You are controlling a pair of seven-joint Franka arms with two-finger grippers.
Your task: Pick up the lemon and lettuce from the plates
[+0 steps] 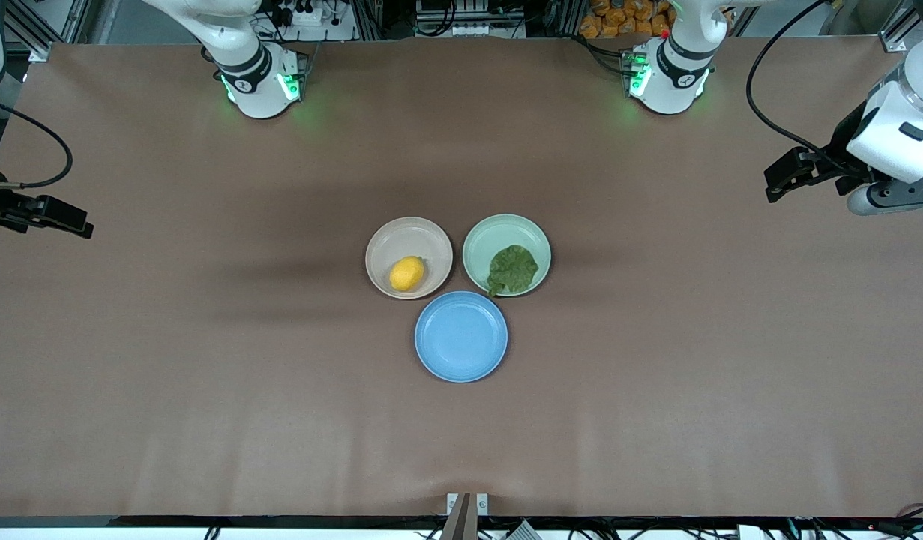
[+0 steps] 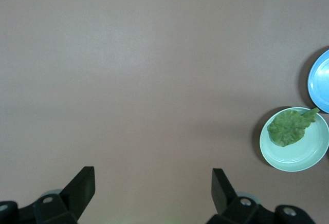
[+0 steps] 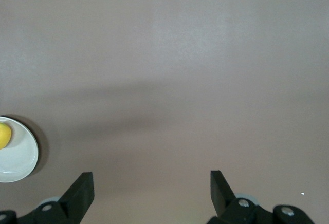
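Observation:
A yellow lemon point(image 1: 407, 273) lies on the beige-pink plate point(image 1: 401, 229) at the table's middle. Beside it, toward the left arm's end, a ruffled green lettuce point(image 1: 513, 269) leaf lies on the mint green plate point(image 1: 506, 225). My left gripper point(image 1: 776, 184) hangs open over bare table at the left arm's end, well apart from the plates. My right gripper point(image 1: 82, 225) hangs open over bare table at the right arm's end. In the left wrist view the gripper point(image 2: 153, 175) holds nothing, with the lettuce point(image 2: 289, 126) off to one side. In the right wrist view the gripper point(image 3: 151, 179) holds nothing, and the lemon point(image 3: 3, 135) shows at the edge.
A bright blue plate point(image 1: 461, 336) with nothing on it sits nearer to the front camera, touching close to both other plates. The brown table point(image 1: 206, 375) stretches wide around the three plates. The arms' bases point(image 1: 262, 82) stand along the back edge.

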